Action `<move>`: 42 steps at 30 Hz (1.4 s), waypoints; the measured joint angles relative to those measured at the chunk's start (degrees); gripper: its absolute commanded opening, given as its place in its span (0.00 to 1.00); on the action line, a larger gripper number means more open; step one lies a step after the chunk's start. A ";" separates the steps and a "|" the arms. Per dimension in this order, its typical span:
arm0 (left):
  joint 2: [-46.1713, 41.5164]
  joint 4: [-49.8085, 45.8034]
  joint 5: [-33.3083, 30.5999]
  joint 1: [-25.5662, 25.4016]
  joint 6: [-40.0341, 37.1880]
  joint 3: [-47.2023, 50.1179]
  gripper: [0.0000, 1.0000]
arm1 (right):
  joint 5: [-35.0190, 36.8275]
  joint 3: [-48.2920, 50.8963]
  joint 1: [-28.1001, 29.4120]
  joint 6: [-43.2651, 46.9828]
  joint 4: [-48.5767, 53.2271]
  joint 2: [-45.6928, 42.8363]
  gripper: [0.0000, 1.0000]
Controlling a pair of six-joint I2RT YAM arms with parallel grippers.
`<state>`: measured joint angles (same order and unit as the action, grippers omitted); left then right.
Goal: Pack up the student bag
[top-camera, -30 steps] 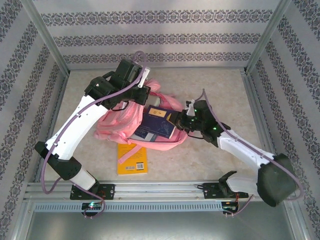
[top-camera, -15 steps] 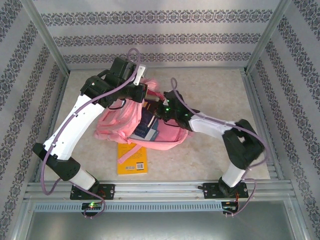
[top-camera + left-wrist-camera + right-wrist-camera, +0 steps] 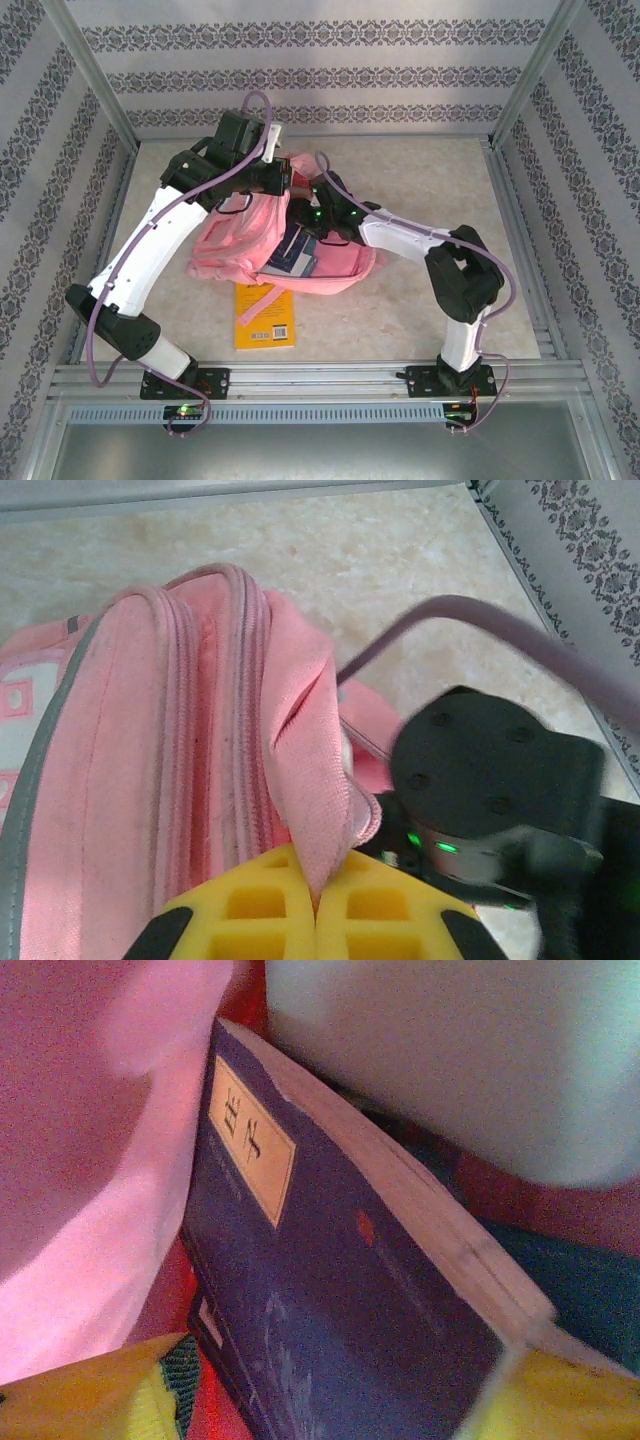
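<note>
Nearest, low in the centre of the overhead frame, flat on the beige mottled desk (image 3: 420, 290): a thin yellow paperback book (image 3: 266, 318), upper edge at the lower rim of the bag, crossed slantwise from the upper-right corner to the left edge by a loose pink strap (image 3: 257, 303). Just above it, mid-frame, the student bag (image 3: 235, 245), a large pink fabric backpack, lying on the desk with its main opening gaping toward the right. Inside that opening, tilted, a dark blue book with a tan label (image 3: 297, 252). Stretched in from the right, the right pincer (image 3: 304, 222), low in the mouth of the bag beside the blue book. From its own wrist camera, yellow fingers (image 3: 100, 1395) set apart at the two lower corners of the frame, the blue cover between them, a red gap beside the lower-left one; contact at the lower-right one impossible to tell. Beyond the book there, in the upper right, a pale blurred surface (image 3: 450, 1060). Farther up the overhead frame, at the far edge of the bag, the left pincer (image 3: 287, 182), pressed together on a fold of pink fabric beside the zip, that fold lifted clear of the rest of the bag. Just right of the fold in the left wrist view, the black wrist of the right arm (image 3: 480, 780) with a green light.
</note>
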<state>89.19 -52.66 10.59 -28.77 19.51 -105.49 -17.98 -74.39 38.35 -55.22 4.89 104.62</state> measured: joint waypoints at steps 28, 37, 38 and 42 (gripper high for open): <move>15.78 14.80 7.26 3.41 7.69 0.83 0.58 | 10.03 17.09 -3.98 18.18 32.02 -42.93 0.61; -7.43 15.58 2.14 3.41 10.23 21.33 0.68 | 11.89 18.08 -0.94 20.11 39.89 -44.63 0.67; -10.32 15.41 1.27 3.41 11.06 23.78 0.68 | 12.24 18.38 -0.59 20.15 40.35 -44.70 0.66; -18.18 10.84 -4.79 3.41 16.15 32.22 0.69 | 12.85 20.15 0.76 20.06 41.24 -44.72 0.67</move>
<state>71.00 -41.82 5.80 -25.36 35.66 -73.28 -5.13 -54.24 39.11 -35.16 46.13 59.90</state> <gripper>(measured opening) 0.683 0.666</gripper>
